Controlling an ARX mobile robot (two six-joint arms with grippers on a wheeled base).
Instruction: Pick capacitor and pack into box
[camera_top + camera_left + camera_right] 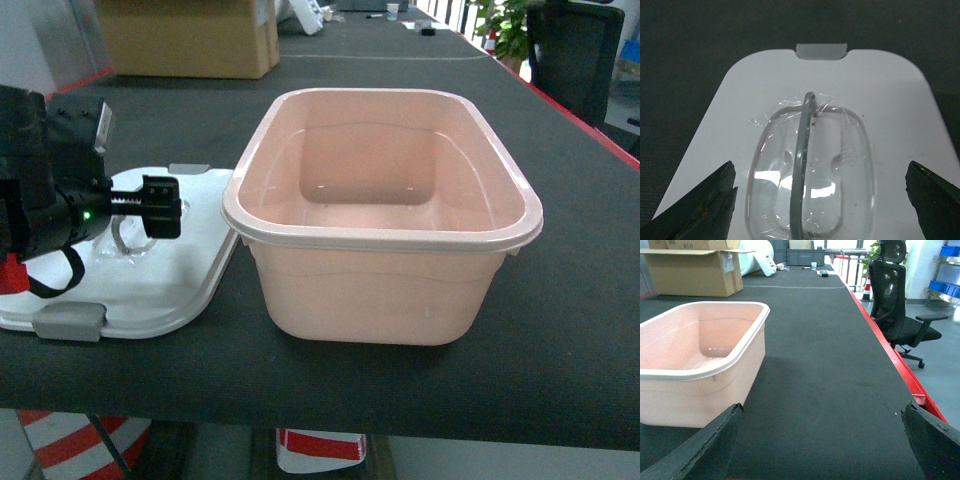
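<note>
Standing open on the table (560, 330), the box (385, 215) has its lid (150, 280) off and laid flat just to its left, which leaves the mouth free for loading from above. The interior shows bare pink walls and floor; nothing is packed yet. No capacitor is visible in any view, so its location cannot be stated.

The left end effector (822, 192) hovers over the lid with its jaws spread wide, straddling the upright grey handle (802, 165) and its clear recess without touching them. It holds nothing.

The right end effector (822, 440) sits low over bare table to the right of the box, jaws likewise wide apart and empty.

In my judgement packing has not begun. A cardboard carton (190, 35) stands well behind the lid.
</note>
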